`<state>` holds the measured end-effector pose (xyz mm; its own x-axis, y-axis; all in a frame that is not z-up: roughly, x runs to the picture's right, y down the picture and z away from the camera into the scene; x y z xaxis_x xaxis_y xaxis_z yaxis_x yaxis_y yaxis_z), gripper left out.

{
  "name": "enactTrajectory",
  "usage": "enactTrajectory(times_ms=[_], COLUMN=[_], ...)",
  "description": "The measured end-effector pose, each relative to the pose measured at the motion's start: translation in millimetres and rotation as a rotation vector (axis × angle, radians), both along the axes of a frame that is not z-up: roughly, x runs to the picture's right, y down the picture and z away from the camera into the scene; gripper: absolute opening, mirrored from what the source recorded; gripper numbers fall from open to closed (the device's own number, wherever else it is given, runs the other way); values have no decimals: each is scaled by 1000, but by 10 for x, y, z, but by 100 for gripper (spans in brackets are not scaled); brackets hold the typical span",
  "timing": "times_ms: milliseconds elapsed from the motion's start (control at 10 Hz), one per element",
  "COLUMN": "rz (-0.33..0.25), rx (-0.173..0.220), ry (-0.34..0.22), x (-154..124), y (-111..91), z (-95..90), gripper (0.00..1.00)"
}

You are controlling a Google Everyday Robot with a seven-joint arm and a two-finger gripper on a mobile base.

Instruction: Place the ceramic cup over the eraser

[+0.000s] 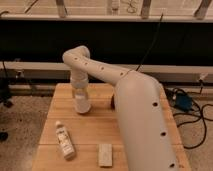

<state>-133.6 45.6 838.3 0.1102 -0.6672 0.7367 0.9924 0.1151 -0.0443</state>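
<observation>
The jaws sit at the lower end of the white wrist [79, 87] and are merged with it in outline. I cannot tell whether they are spread, pressed together or pinching the cup. That wrist hangs over the far part of the wooden counter [92, 129], though how high the jaws are above the boards I cannot tell. Whether the cup hangs from the wrist or stands on the boards, and whether its mouth faces down, is not clear.

From the wrist outward, a small dark thing [113, 103] lies just to the wrist's picture-right, half hidden by the big white arm [142, 120]. Toward the camera from the wrist and a little picture-left, a white labelled bottle [65, 146] lies on its side. Toward the camera from the wrist and slightly picture-right lies a pale flat rectangular block, which I take to be the eraser [105, 154]. It is well apart from the wrist.

Whether the step in hand is reaching for the cup or carrying it I cannot tell, but by my reading the covering itself is not yet done. The next move calls for gripping the cup, if it is not yet held, and moving it until it stands squarely above the eraser. The cup must be mouth down, then lowered straight so that the rim clears the block on every side and misses the bottle.
</observation>
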Motion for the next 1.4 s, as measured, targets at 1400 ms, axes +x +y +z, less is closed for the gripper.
enactTrajectory(times_ms=[1400], rz=[91], rx=[5], ry=[87], x=[384], y=[-450], z=[-362], gripper=[80])
